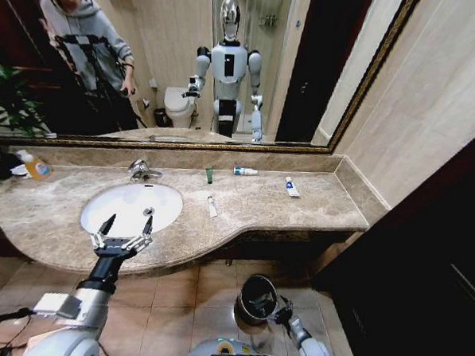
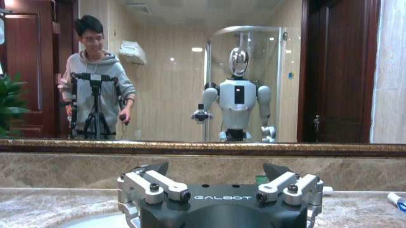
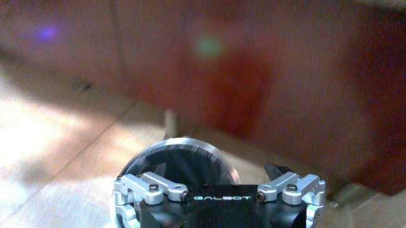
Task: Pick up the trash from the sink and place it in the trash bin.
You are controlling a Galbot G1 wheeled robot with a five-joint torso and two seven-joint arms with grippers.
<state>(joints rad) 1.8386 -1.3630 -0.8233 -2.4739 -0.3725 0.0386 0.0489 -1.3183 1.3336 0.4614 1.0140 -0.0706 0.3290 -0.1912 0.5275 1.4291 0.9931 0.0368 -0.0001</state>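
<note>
The left gripper (image 1: 124, 229) hovers spread wide at the sink's (image 1: 101, 199) front rim, empty and holding still. The nearest white tube (image 1: 211, 206) lies on the counter at its two o'clock, calling for a reach that way. The right gripper (image 1: 279, 314), spread, hangs low over the trash bin (image 1: 257, 297).

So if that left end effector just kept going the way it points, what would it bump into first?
The left end effector, fingers open, points over the sink toward the back wall. Probably the low marble ledge under the mirror; depth is unclear.
</note>
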